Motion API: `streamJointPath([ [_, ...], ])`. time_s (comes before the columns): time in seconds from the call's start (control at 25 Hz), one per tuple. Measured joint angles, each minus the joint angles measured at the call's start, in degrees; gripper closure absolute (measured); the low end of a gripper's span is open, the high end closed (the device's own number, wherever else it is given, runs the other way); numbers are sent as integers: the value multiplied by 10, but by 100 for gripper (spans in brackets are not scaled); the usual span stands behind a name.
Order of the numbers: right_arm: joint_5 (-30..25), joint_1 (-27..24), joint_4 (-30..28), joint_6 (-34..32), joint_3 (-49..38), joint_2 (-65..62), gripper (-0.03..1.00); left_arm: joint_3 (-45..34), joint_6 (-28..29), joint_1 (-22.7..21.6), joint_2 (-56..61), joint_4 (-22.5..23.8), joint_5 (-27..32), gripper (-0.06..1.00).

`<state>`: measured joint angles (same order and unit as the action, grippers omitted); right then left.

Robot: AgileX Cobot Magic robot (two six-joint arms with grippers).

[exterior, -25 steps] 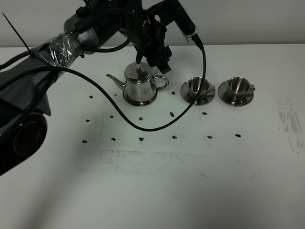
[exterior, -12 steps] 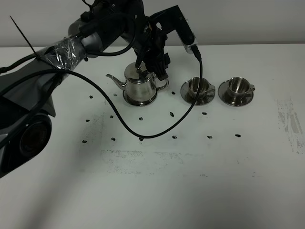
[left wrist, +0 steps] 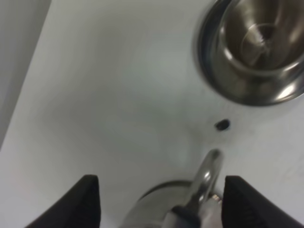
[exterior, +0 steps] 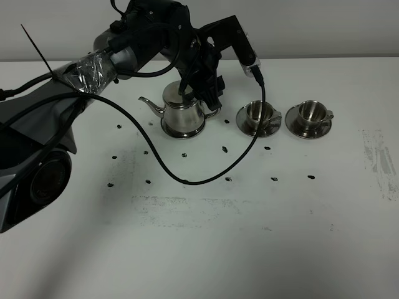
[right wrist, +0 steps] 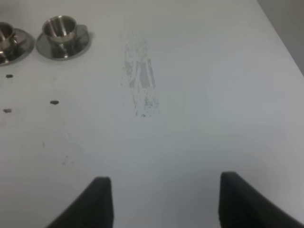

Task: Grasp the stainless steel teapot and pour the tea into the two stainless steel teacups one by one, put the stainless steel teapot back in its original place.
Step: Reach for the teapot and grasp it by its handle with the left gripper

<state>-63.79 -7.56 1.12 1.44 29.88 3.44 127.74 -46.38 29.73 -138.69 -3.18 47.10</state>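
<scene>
The stainless steel teapot (exterior: 182,114) stands lidded on its round steel dish (exterior: 182,132), its original place, with the spout pointing left. My left gripper (exterior: 211,101) is open and low over the loop handle. In the left wrist view the handle (left wrist: 207,175) rises between the two fingertips (left wrist: 88,202) without touching them. The two stainless steel teacups (exterior: 259,113) (exterior: 310,111) sit on saucers to the right of the pot. No tea shows. My right gripper (right wrist: 166,204) is open over bare table, and the far cup (right wrist: 61,27) is ahead of it.
A black cable (exterior: 206,176) hangs from the left arm and loops over the table in front of the teapot. Small dark marks dot the white table. A scuffed grey patch (exterior: 377,156) lies near the right edge.
My left gripper has come down and slightly closer to the teapot's handle, still open. The cable loop has swung with the arm. Teapot and cups have not moved.
</scene>
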Motion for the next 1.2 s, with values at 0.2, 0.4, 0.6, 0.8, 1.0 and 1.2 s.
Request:
streamJointPath([
  [0.2, 0, 0, 2, 0, 0, 0, 48, 0, 22, 0, 0, -17, -12, 41],
  [0.4, 0, 0, 2, 0, 0, 0, 48, 0, 28, 0, 0, -17, -9, 41],
  [0.6, 0, 0, 2, 0, 0, 0, 48, 0, 18, 0, -8, -17, 20, 41],
  [0.8, 0, 0, 2, 0, 0, 0, 48, 0, 15, 0, -22, -17, 35, 41],
  [1.0, 0, 0, 2, 0, 0, 0, 48, 0, 13, 1, -23, -31, 42, 41],
  [1.2, 0, 0, 2, 0, 0, 0, 48, 0, 13, 10, -23, -46, 72, 41],
])
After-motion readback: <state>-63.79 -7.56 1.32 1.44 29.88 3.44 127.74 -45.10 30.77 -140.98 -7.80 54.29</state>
